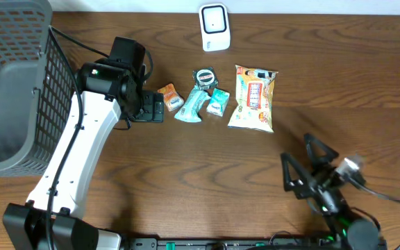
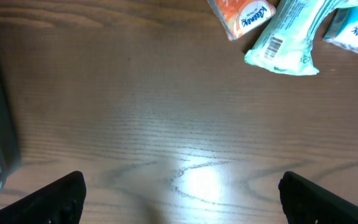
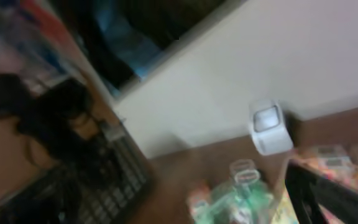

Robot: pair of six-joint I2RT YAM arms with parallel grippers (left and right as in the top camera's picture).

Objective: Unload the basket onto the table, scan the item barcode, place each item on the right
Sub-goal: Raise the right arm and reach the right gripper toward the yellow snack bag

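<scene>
Overhead view: I take the white scanner (image 1: 214, 26), standing at the far edge of the table (image 1: 186, 173), as my landmark. The goods lie in a loose row on its near side: a round roll (image 1: 204, 76) closest to it, then a teal pouch (image 1: 192, 105) touching a small teal packet (image 1: 218, 102), an orange packet (image 1: 170, 97) further to the scanner's left, and a snack bag (image 1: 253, 98) to its right. The left gripper (image 1: 160, 108) sits just beside the orange packet, holding nothing. The right gripper (image 1: 296, 148) is well apart from the scanner, nearer the robot than the snack bag, its fingers spread and empty. A grey basket (image 1: 12, 90) stands far to the scanner's left. Left wrist view: the fingers (image 2: 55, 199) stand wide apart over bare wood; the orange packet (image 2: 244, 15), the teal pouch (image 2: 288, 40) with its barcode facing up, and the small teal packet (image 2: 356, 34) lie ahead, untouched. Right wrist view: the picture is blurred; I make out the scanner (image 3: 269, 127) against a pale wall, goods in front of it, and one dark finger (image 3: 334, 199) at the lower right.
</scene>
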